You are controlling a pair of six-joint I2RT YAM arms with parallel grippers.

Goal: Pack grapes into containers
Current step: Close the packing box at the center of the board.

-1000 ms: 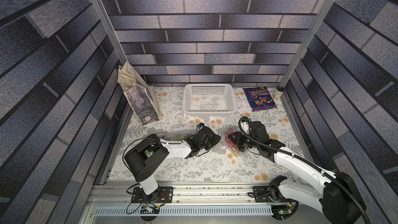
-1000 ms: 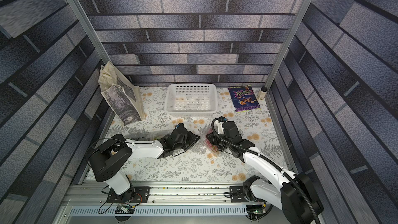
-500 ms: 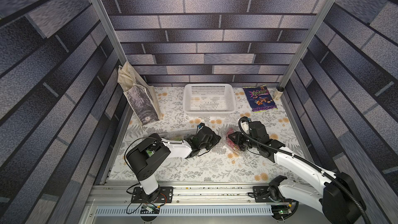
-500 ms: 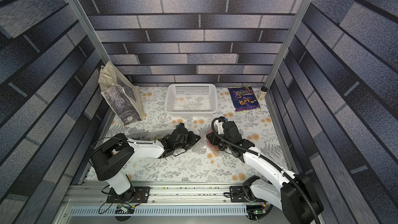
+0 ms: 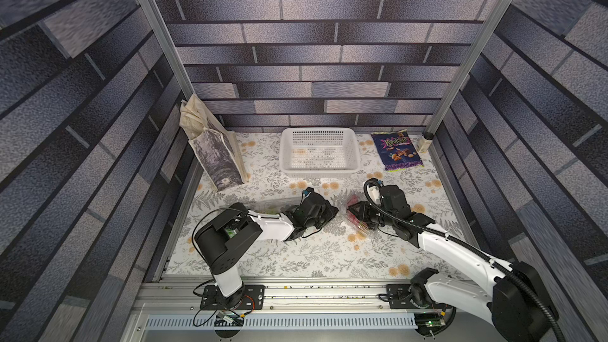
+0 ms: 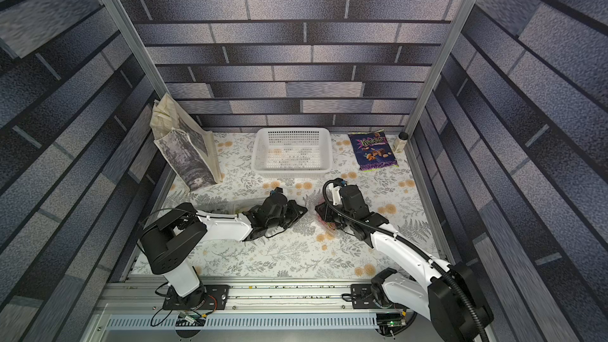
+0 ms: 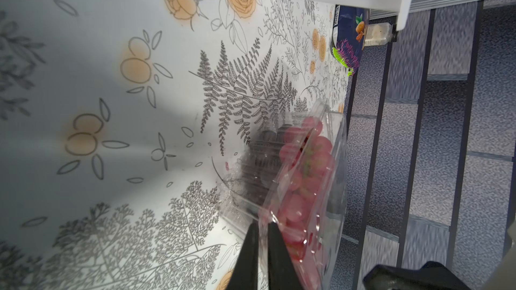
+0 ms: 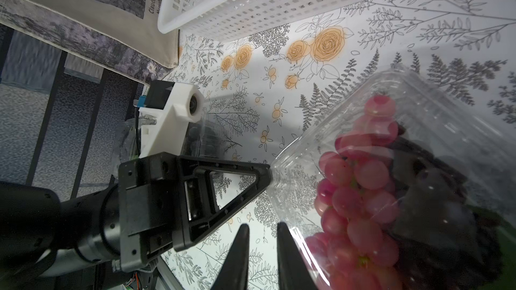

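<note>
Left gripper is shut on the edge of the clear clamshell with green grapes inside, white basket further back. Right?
Not quite: the grapes in the clamshell are red, not green, as the right wrist view shows. The rest stands: the left gripper is shut on the clamshell's edge, and the white basket sits further back.

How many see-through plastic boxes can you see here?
2 for sure: the red-grape box, mid-table in front of the white basket, and a second box beneath the left arm. Others may be hidden under that arm.
</note>
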